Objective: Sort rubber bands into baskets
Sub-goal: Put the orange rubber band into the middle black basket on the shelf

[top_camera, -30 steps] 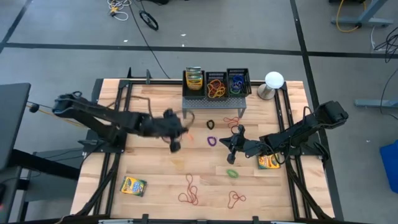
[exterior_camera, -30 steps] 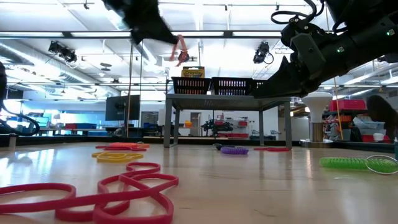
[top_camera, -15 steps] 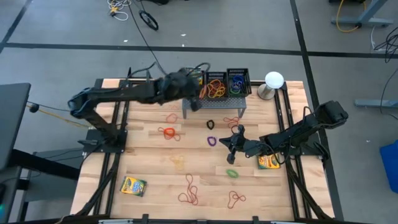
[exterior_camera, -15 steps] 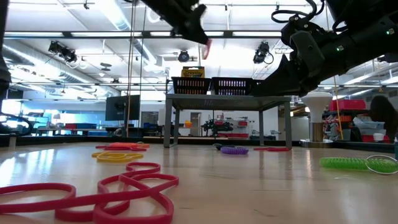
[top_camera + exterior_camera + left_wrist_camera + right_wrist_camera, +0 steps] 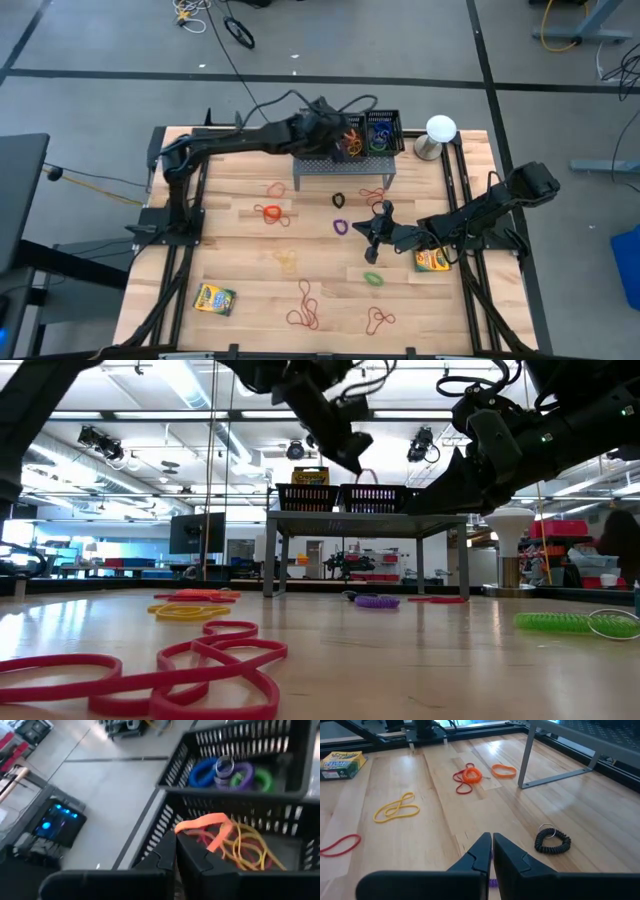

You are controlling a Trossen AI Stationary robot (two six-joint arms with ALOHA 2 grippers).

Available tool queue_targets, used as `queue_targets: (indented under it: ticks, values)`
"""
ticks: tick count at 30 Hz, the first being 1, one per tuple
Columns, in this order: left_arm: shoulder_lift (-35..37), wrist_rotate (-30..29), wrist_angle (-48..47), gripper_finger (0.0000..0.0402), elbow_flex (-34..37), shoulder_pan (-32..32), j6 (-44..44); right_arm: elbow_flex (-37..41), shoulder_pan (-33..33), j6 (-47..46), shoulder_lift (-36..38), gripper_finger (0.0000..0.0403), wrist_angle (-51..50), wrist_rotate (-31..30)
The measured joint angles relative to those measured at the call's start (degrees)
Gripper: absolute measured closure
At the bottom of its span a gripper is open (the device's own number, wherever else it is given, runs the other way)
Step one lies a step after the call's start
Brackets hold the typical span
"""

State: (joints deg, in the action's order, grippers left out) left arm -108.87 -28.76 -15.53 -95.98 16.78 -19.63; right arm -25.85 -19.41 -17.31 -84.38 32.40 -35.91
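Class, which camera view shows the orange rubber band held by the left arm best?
The left wrist view: the orange band hangs from the shut left end effector over the middle basket. High view: the arm largely hides it. Low view: a small loop. Right wrist view: not shown.

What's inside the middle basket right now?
The middle basket holds yellow, red and orange rubber bands; the left gripper dangles an orange band above, hiding its near corner.

Grey concrete floor (image 5: 400,40) crossed by dark lines and cables (image 5: 235,30).
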Motion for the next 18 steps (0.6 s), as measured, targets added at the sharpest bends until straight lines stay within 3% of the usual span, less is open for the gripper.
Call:
queue_targets:
  ticks: [12,18]
  values:
    - [0.2,-6.3,-2.5,0.0274,-0.3,-4.8,-4.8,0.0,0.0,-0.4,0.0,0.0376,0.0,0.0]
    - [4.8,-6.0,-12.2,0.0248,-0.4,-8.4,-2.7,0.0,0.0,-1.1,0.0,0.0376,-1.0,0.0]
